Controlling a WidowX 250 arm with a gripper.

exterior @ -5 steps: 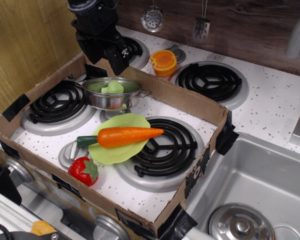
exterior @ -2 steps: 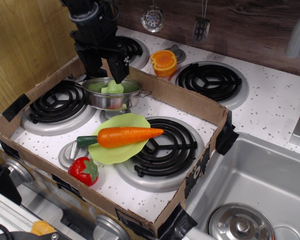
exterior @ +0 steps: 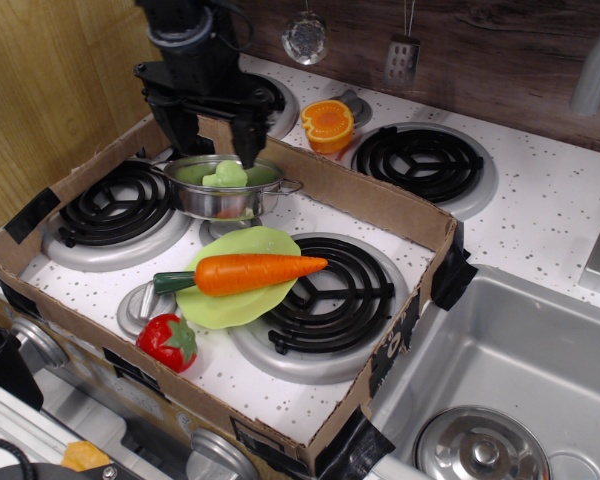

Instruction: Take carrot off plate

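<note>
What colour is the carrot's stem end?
Dark green, on the carrot; clearest in the observation.image view.

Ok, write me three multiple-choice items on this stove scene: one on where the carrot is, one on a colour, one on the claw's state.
1. Where does the carrot lie?
A. In the pot
B. Across the plate
C. In the sink

2. What colour is the plate?
A. Lime green
B. Red
C. Blue

3. How is the claw?
A. Shut on the carrot
B. Shut on the strawberry
C. Open, holding nothing

Answers:
1. B: the carrot rests across the plate, its green stem end sticking out past the left rim.
2. A: the plate's rim shows lime green around the carrot.
3. C: the claw's fingers are spread apart above the steel pot, well away from the carrot.
</note>
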